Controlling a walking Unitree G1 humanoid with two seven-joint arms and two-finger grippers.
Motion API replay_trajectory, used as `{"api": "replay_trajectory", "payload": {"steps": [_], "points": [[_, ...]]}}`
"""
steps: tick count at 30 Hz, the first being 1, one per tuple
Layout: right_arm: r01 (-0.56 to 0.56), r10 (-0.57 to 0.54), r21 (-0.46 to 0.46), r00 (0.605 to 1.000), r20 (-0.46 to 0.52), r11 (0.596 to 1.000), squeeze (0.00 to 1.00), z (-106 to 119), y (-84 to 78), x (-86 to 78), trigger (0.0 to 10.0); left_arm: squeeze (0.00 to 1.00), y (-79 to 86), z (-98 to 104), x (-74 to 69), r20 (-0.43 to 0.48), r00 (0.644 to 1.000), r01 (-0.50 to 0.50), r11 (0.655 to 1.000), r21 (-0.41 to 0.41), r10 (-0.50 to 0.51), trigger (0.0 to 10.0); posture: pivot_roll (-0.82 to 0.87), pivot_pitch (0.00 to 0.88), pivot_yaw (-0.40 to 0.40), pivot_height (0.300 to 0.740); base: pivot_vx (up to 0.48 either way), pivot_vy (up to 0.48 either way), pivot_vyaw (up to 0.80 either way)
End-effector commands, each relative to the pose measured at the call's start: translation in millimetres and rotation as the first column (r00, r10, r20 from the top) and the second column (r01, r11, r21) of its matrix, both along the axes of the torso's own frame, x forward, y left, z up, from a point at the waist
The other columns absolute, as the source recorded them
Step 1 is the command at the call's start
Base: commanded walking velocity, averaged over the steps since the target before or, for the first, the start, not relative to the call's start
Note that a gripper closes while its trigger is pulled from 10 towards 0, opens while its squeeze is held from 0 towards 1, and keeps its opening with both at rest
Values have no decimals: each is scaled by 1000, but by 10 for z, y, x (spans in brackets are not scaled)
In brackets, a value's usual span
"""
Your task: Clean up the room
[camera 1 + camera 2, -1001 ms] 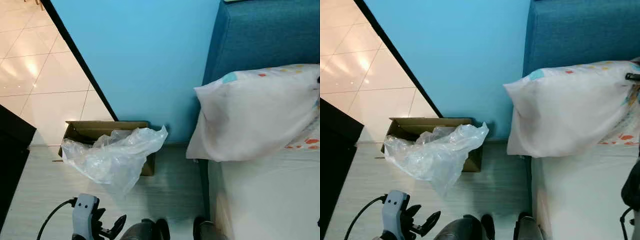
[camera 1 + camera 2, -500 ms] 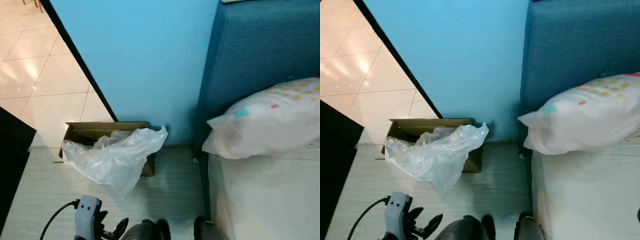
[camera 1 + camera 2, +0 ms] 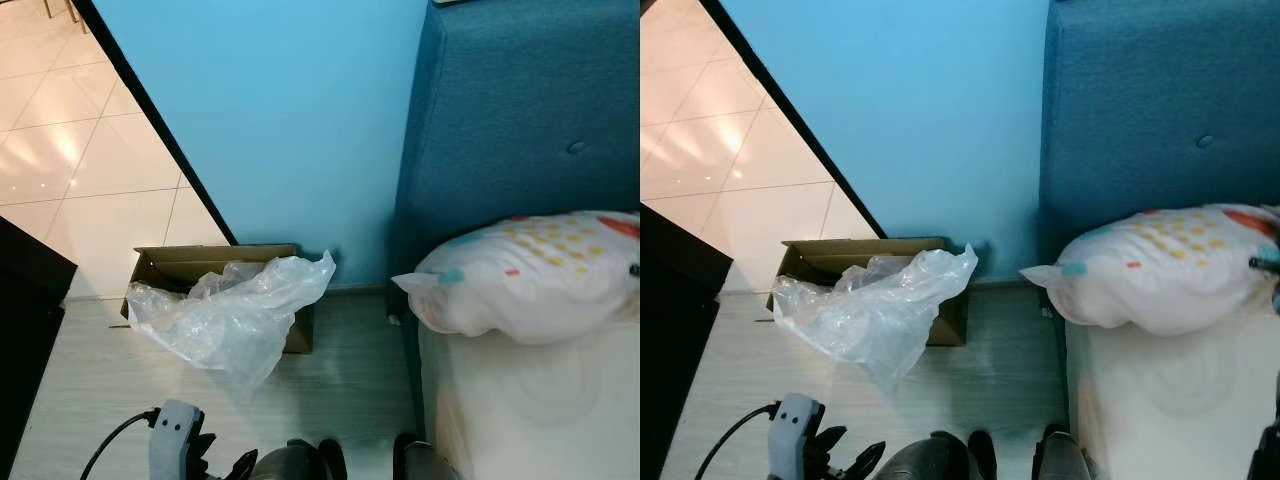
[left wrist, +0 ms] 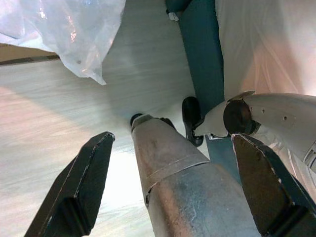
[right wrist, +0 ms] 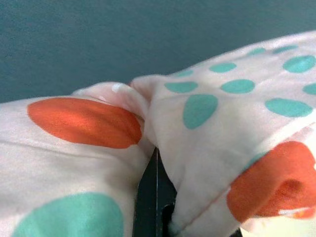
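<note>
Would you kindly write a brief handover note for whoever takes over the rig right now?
Right end effector: shut on the polka-dot pillow, gripping a fold of its fabric.
Left end effector: open, hanging idle low above the floor.
The pillow lies at the head of the bed, against the blue headboard.
In progress: pillow being placed on the mattress.
Left: release the pillow; a clear plastic bag spills out of the cardboard box by the blue wall and probably needs tidying.
</note>
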State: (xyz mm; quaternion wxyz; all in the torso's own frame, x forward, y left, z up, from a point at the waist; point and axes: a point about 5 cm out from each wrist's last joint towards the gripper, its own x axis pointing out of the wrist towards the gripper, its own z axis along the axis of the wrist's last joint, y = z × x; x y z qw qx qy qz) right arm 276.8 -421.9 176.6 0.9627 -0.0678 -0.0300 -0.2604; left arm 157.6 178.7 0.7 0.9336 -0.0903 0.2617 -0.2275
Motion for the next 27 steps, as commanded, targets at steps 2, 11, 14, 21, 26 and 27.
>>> {"api": "replay_trajectory", "payload": {"steps": [2, 11, 14, 21, 26, 27], "points": [[37, -36, 12, 998, -54, 999, 0, -129, -40, -89, 10000, 0, 46, -30, -74, -37, 999, -3, 1000, 8, 4, 10000, 157, 363, 179, 724, 0, 0, 0], [64, -62, 16, 991, -121, 998, 0, -237, -60, -151, 10000, 0, 20, -24, -40, -37, 999, 1, 1000, -1, -1, 10000, 145, 366, 183, 724, 0, 0, 0], [171, -158, 30, 952, -261, 985, 63, -426, -140, -284, 10000, 0, 24, -23, -40, -38, 999, -5, 1000, -5, 5, 10000, 143, 368, 182, 724, 0, 0, 0], [491, -478, -42, 822, -310, 870, 1000, -456, -474, -743, 10000, 0, -3, -21, -38, -43, 999, -7, 1000, -16, 7, 10000, 140, 364, 185, 724, 0, 0, 0], [551, -549, -82, 785, -287, 831, 1000, -396, -553, -847, 10000, 0, -11, -16, -12, -41, 999, -9, 1000, -22, 8, 10000, 137, 358, 188, 724, 0, 0, 0], [573, -573, -90, 771, -278, 815, 1000, -379, -578, -884, 10000, 0, -12, -12, 2, -39, 999, -11, 1000, -25, 10, 10000, 137, 358, 188, 724, 0, 0, 0]]}}
